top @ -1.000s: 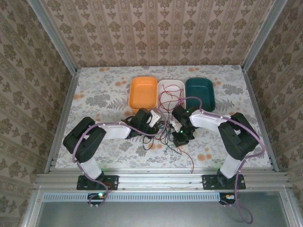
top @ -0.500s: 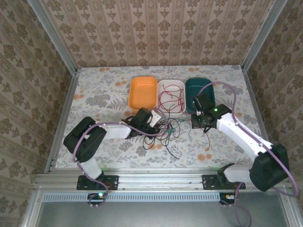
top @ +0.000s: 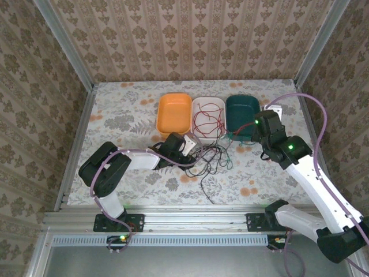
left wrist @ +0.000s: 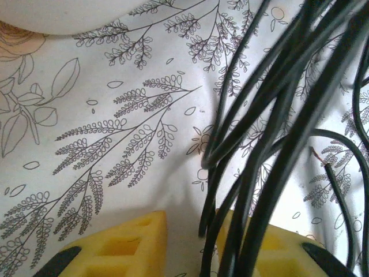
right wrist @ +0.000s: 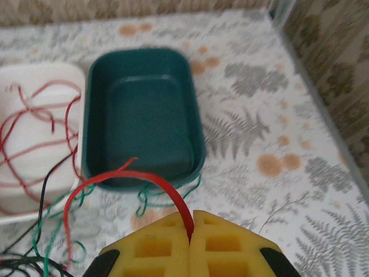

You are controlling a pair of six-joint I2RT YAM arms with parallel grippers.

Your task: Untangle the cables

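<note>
Swinging out to the teal tray (right wrist: 144,55), the right gripper (right wrist: 191,225) is drawing a red cable (right wrist: 115,176), pinched in its closed jaws, out of the knot (top: 210,157), while the left gripper (left wrist: 193,242) closes around black cables (left wrist: 271,115) mid-table.

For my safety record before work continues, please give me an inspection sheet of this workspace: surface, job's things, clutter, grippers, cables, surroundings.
Surface: floral table carrying orange tray, white tray, dark green tray.
Job's things: black cables tangled mid-table; red cable loops in the white tray; green cable by the dark green tray.
Clutter: nothing seen.
Grippers: left gripper fingers apart around the black cables; right gripper shut on a red strand.
Cables: purple arm cables loop along both arms.
Surroundings: wallpapered walls, aluminium frame.
</note>
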